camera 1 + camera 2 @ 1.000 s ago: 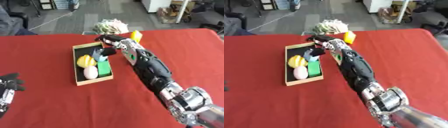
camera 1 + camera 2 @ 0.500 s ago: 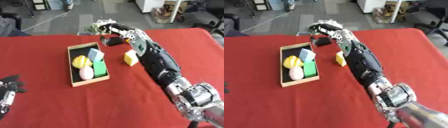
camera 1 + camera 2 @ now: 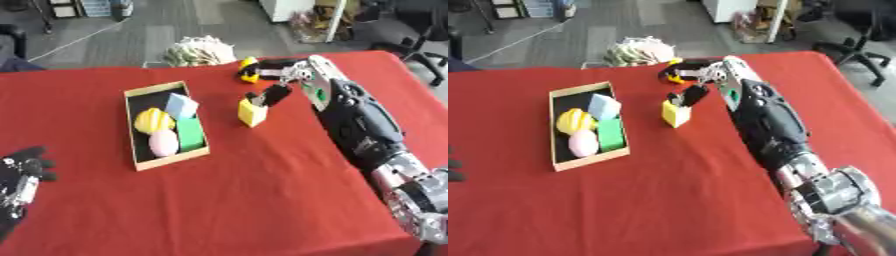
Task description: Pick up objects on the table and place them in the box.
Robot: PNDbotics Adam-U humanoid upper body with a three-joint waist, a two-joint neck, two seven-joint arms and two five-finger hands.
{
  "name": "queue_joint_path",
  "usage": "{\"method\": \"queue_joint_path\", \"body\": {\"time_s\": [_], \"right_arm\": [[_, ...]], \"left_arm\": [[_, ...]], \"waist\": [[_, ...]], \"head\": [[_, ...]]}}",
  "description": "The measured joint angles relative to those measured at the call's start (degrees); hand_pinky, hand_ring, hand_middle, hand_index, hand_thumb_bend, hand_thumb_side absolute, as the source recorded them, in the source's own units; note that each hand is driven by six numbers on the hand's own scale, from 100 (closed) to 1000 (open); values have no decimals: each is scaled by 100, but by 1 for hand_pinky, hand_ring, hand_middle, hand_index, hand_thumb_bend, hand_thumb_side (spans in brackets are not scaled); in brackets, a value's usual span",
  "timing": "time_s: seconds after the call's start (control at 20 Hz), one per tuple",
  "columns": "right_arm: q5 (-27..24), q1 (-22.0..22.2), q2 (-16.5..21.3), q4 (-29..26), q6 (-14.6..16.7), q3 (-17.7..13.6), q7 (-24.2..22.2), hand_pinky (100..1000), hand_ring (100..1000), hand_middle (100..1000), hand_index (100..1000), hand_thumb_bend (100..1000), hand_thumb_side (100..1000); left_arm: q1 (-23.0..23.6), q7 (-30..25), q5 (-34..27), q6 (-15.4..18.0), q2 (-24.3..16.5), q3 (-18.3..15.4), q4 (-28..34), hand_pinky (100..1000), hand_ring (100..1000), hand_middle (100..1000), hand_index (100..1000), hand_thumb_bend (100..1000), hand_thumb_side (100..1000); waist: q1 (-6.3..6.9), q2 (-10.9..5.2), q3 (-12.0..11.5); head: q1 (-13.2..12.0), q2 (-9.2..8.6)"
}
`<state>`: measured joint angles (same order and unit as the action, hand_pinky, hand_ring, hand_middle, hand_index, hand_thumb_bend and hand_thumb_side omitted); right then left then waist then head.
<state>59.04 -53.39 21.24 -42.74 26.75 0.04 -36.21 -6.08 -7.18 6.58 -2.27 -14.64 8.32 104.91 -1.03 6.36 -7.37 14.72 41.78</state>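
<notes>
- Since half a second ago, the right hand point(image 3: 278, 82) has been drawn back from above the box point(image 3: 133, 131) to the right, to the yellow block point(image 3: 252, 113).
- Its thumb hangs at the block's top; the fingers are spread and nothing is held.
- The block stands on the red table point(image 3: 262, 200), right of the box; it is judged light and rigid, best taken across opposite flat faces.
- A yellow thing point(image 3: 248, 70) behind the black fingers cannot be made out.
- The left hand point(image 3: 19, 175) is held open at the lower left, partly cut off.
</notes>
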Motion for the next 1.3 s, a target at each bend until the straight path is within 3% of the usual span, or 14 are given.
{"method": "queue_joint_path", "body": {"time_s": [0.25,0.6,1.05,1.3], "right_arm": [[87,53,4,1,160,55,-273,920,980,985,1000,100,382],[221,100,24,-108,171,219,-276,933,994,996,1000,100,458],[453,203,74,-116,227,352,-221,930,995,996,1000,114,477],[538,251,81,-97,272,387,-175,878,955,985,1000,121,479]], "left_arm": [[2,11,4,9,-1,-2,-2,757,623,615,814,100,659],[3,16,5,12,-2,-3,-5,759,625,617,814,100,660],[3,11,5,17,-2,-4,-5,761,627,618,815,100,659],[3,9,5,19,-2,-5,-5,762,628,619,815,100,660]], "waist": [[-2,0,-6],[-28,0,-17],[-31,0,-20],[-31,0,-12]], "head": [[-4,0],[-16,0],[-41,-4],[-45,-5]]}}
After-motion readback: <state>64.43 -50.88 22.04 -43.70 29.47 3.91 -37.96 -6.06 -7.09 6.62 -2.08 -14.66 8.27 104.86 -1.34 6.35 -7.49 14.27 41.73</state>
